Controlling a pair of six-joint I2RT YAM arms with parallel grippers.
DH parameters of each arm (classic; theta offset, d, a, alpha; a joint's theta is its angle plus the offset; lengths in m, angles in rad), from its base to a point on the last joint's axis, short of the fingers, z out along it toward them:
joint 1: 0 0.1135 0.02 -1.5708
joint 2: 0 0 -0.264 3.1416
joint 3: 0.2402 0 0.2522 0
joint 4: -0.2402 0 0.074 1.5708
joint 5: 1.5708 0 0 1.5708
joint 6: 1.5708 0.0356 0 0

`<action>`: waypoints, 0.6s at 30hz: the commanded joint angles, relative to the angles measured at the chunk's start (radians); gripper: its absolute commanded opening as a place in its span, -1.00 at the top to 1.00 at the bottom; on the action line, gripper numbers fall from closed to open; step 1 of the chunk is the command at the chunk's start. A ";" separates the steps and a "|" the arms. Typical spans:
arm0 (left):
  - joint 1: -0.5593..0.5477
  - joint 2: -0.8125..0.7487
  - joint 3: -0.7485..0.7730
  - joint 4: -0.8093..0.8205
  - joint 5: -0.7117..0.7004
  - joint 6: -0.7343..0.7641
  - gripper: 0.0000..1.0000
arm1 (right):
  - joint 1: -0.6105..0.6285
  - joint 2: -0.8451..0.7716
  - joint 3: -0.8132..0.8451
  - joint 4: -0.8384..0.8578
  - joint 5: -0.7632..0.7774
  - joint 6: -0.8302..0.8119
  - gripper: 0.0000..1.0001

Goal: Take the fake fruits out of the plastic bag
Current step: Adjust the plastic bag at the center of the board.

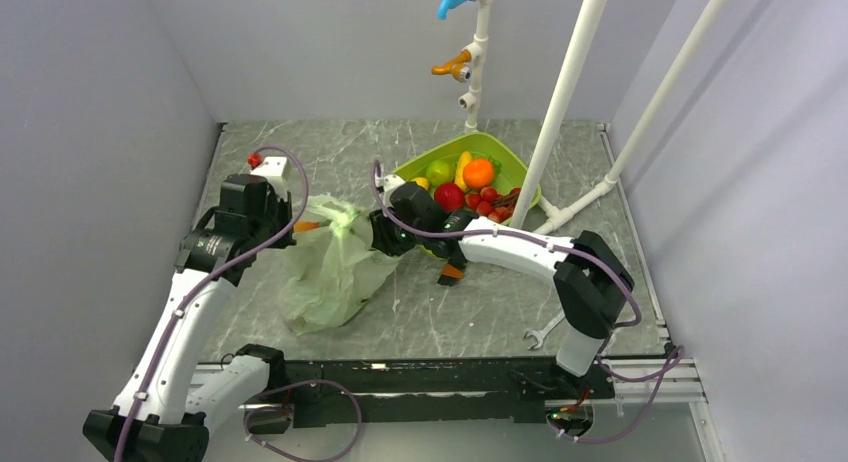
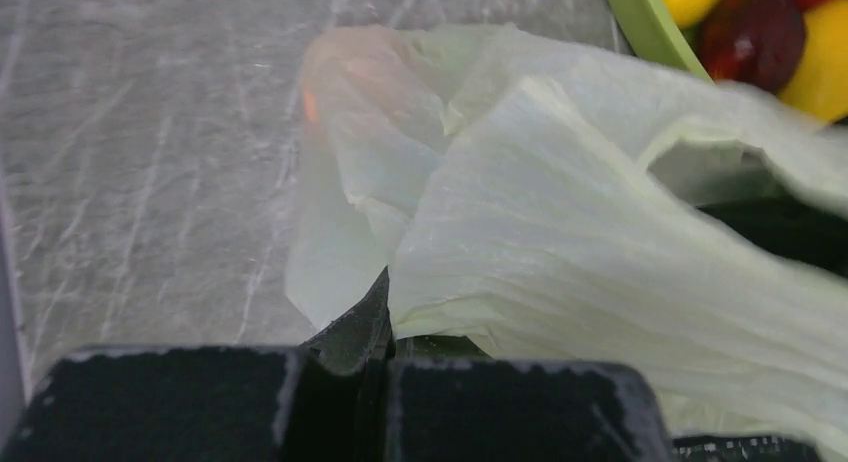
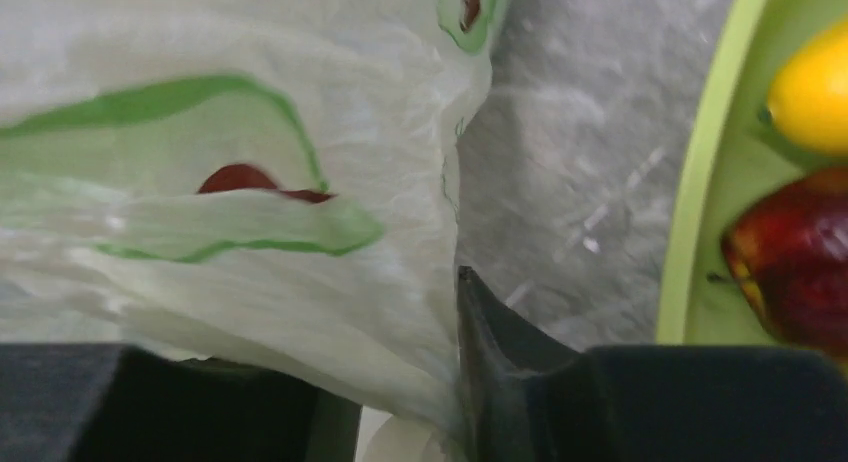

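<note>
On the table (image 1: 480,312), the plastic bag (image 1: 335,267) is pinched by the left hand (image 2: 383,327), right hand (image 3: 420,362) half-open around it.

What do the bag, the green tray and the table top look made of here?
The plastic bag: thin translucent pale-green film, wrinkled and softly creased. The green tray: probably rigid moulded plastic, smooth with a slight sheen. The table top: grey, white-veined, marble-look; stone or printed laminate cannot be told.
</note>
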State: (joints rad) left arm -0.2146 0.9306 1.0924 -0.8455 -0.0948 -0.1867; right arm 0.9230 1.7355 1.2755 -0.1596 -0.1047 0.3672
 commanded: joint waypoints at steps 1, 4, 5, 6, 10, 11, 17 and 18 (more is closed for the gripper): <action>0.003 -0.066 -0.020 0.134 0.176 0.068 1.00 | -0.001 -0.103 -0.069 0.029 0.075 -0.029 0.10; 0.003 -0.076 0.001 0.128 0.208 0.073 1.00 | -0.001 -0.199 -0.101 -0.036 0.106 -0.058 -0.32; 0.003 -0.072 0.017 0.119 0.206 0.068 1.00 | -0.001 -0.229 -0.101 -0.049 0.130 -0.070 -0.47; 0.003 -0.064 0.040 0.104 0.210 0.065 1.00 | 0.000 -0.257 -0.101 -0.076 0.140 -0.079 -0.59; 0.003 -0.020 0.120 0.050 0.209 0.056 1.00 | 0.000 -0.356 -0.103 -0.117 0.144 -0.115 -0.91; 0.003 -0.010 0.132 0.039 0.202 0.052 1.00 | 0.000 -0.383 -0.106 -0.115 0.133 -0.122 -0.93; 0.003 0.076 0.196 -0.048 0.183 0.049 1.00 | 0.071 -0.548 -0.163 0.023 -0.100 -0.168 -0.98; 0.003 0.082 0.198 -0.047 0.186 0.050 1.00 | 0.111 -0.565 -0.178 0.062 -0.115 -0.185 -0.99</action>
State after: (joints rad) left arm -0.2146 0.9829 1.2488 -0.8501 0.0818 -0.1421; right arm 0.9409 1.2499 1.1416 -0.2340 -0.0689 0.2497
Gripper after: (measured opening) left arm 0.010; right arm 0.990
